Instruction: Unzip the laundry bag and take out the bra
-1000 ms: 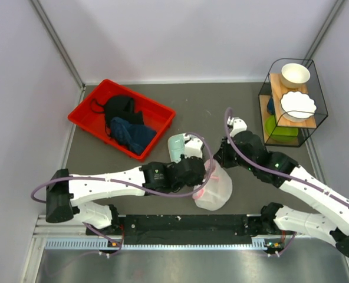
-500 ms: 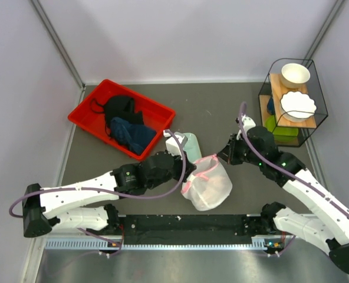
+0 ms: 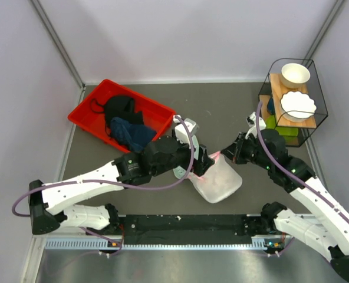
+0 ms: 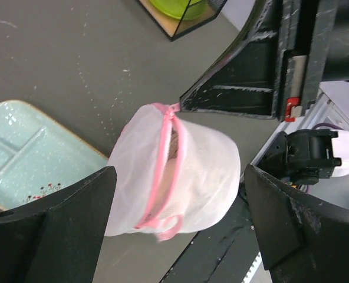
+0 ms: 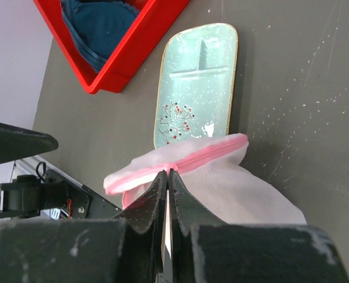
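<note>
**One mesh bag pinched at its zipper, between two arms**

There is a single laundry bag [image 3: 220,183], held up over the dark table [image 3: 221,112] near the front edge and between the two arms. It hangs from the right gripper. Its long axis runs on a slant, with the pink zippered end up and towards the back left and the closed white end towards the near right.

The right gripper [image 3: 223,154] has its fingers pressed tight together on the pink zipper line at the bag's upper edge. The left gripper [image 4: 177,177] has its fingers spread wide. In its own view the bag sits in the gap between them, and I cannot see either one touching it.

The bra [image 4: 177,144] shows only as a faint peach tint through the mesh. How far the zipper is open I cannot tell.

One mint tray [image 5: 198,88] lies just behind the bag, partly under the left arm. One red tray [image 3: 89,118] at the back left holds two pieces, a black garment [image 3: 120,108] and a dark blue cloth [image 3: 130,134]. On the wire rack [image 3: 316,76] at the right stand two white bowls [image 3: 295,75].
</note>
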Available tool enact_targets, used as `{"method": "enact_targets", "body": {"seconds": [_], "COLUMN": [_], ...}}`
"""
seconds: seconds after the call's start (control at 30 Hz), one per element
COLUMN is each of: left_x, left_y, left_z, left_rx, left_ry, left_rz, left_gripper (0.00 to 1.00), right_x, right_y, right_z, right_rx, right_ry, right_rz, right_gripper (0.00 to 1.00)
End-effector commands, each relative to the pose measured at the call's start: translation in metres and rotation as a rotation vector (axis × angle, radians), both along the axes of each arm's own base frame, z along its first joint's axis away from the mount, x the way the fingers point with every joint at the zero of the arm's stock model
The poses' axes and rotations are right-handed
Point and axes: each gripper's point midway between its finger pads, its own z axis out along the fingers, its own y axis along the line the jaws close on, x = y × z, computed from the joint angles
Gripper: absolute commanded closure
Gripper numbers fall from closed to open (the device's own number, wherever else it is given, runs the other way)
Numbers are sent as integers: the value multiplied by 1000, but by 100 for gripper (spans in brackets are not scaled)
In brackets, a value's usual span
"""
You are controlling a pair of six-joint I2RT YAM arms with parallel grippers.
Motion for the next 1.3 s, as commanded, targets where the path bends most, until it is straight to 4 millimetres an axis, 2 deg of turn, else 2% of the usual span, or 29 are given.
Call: {"method": "enact_targets", "body": {"seconds": [0.0,0.17,0.33,0.43,0.53,0.63,0.7,0.73,0.83,0.93,1.03,1.13,1.27], "left_x": [-6,3,13,17,21,22,18,16,10,5,6,14,24], "left_y": [-20,-36,-41,-38,-26,-13,-8,-9,-18,-32,-45,-50,-51], "left_z": [0,-30,-37,-32,-22,1,8,10,5,-6,-25,-36,-36], "left_rx": [3,59,83,77,80,37,25,23,61,97,144,183,191], "left_ry": [10,43,30,9,-33,-109,-157,-172,-204,-210,-197,-201,-210], "left_rz": [-83,-55,-16,3,40,49,12,-6,-96,-177,-221,-200,-152], "left_gripper": [6,7,11,16,19,20,17,9,2,1,2,4,7], "right_x": [5,5,5,6,6,7,6,7,8,8,7,6,4], "right_y": [5,7,7,6,6,6,6,7,8,9,9,9,10], "right_z": [19,19,17,16,14,14,13,14,13,12,12,13,13], "right_rx": [56,56,51,47,43,40,39,40,35,37,41,46,48], "right_ry": [-48,-45,-47,-46,-43,-45,-43,-43,-40,-37,-35,-36,-36], "right_rz": [-17,-6,-2,-6,-5,-7,-4,-4,-2,3,5,9,18], "right_gripper": [100,100,100,100,100,100,100,100,100,100,100,100,100]}}
